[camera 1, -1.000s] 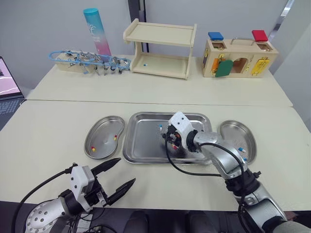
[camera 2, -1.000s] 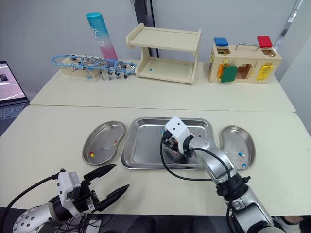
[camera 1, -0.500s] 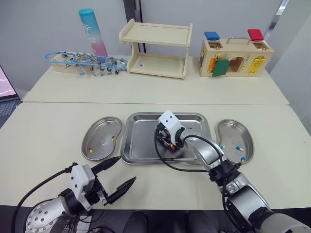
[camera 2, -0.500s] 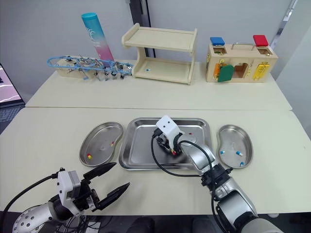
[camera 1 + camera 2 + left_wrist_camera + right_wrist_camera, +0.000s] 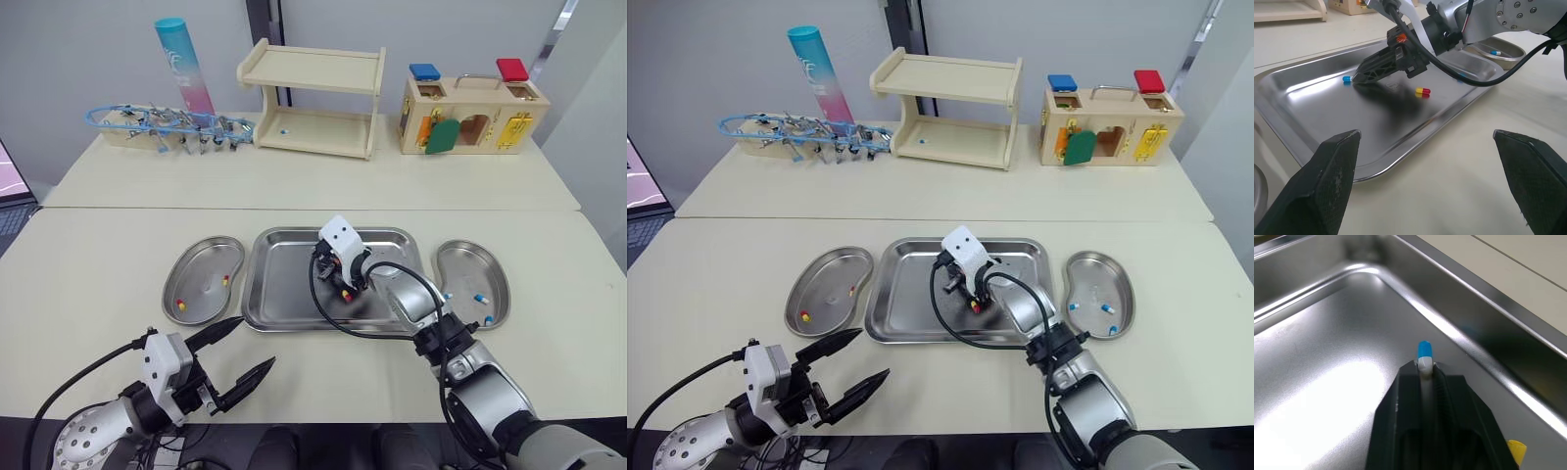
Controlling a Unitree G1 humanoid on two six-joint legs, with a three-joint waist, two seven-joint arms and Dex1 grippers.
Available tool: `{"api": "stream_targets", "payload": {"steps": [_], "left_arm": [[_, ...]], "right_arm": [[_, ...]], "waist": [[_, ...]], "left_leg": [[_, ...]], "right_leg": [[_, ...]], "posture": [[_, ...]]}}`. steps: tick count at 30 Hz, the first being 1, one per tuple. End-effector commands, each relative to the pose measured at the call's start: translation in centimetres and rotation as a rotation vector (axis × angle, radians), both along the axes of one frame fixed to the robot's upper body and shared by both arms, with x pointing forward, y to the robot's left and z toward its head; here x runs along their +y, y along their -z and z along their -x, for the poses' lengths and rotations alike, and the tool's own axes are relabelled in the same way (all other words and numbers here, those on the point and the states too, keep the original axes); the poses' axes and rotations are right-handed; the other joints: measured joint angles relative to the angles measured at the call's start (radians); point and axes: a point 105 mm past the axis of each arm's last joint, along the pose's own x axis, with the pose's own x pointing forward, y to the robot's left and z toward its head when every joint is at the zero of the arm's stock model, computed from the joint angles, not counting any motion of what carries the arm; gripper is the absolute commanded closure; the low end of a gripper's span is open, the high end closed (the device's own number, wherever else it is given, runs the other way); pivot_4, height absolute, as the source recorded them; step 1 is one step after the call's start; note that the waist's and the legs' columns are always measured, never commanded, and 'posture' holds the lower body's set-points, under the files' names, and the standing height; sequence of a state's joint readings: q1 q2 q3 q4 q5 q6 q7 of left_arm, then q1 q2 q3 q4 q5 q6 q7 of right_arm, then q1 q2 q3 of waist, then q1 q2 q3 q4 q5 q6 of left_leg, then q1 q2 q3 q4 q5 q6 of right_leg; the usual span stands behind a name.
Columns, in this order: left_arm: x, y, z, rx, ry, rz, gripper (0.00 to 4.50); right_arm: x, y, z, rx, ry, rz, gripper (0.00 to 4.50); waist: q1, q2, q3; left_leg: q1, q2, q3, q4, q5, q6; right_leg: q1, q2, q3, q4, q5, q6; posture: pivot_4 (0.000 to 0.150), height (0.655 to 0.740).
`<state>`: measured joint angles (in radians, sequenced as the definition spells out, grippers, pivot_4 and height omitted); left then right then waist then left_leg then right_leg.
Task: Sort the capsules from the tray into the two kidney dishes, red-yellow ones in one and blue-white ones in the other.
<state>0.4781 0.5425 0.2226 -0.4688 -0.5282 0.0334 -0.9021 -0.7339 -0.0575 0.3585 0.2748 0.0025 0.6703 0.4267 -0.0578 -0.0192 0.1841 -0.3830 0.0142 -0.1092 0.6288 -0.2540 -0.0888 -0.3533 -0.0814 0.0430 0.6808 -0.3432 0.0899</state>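
Observation:
A steel tray lies between two kidney dishes. The left dish holds two red-yellow capsules. The right dish holds blue-white capsules. My right gripper is low inside the tray, shut on a blue-white capsule whose blue end sticks out past the fingertips. A red-yellow capsule lies loose on the tray floor just beside that gripper. My left gripper hovers open over the table's front edge, near the tray's front left corner, with nothing in it.
Along the back of the table stand a wooden shelf, a wooden lock box, a blue-pink tube and a rack of blue-handled tools. A laptop sits at the far left.
The head camera has shifted. My right gripper has moved a little towards the tray's far side onto the blue-white capsule. The left gripper has stayed open in place.

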Motion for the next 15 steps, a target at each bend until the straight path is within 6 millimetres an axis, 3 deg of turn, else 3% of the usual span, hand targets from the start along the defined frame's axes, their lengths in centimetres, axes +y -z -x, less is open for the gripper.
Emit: {"api": "stream_targets", "payload": {"steps": [1,10,15], "left_arm": [[-0.6,-0.8,0.3,-0.028,0.026,-0.005,0.0],[-0.8,-0.9,0.4,-0.026,0.054,-0.003,0.0],[-1.6,-0.9,0.7,-0.032,0.142,-0.019,0.0]], "right_arm": [[0.8,-0.3,0.8,-0.013,-0.064,-0.004,4.48],[-0.1,-3.1,2.1,-0.126,-0.178,0.002,4.48],[-3.3,-5.8,4.3,-0.158,-0.231,-0.02,4.48]], "waist": [[0.0,0.0,0.0],[0.0,0.0,0.0],[0.006,0.001,0.001]], "left_leg": [[0.0,0.0,0.0,0.0,0.0,0.0],[-0.001,0.0,0.0,0.0,0.0,0.0],[-0.001,0.0,0.0,0.0,0.0,0.0]], "right_leg": [[0.0,0.0,0.0,0.0,0.0,0.0],[0.0,0.0,0.0,0.0,0.0,0.0],[0.0,0.0,0.0,-0.001,0.0,0.0]], "posture": [[0.15,0.74],[0.15,0.74],[0.15,0.74]]}}
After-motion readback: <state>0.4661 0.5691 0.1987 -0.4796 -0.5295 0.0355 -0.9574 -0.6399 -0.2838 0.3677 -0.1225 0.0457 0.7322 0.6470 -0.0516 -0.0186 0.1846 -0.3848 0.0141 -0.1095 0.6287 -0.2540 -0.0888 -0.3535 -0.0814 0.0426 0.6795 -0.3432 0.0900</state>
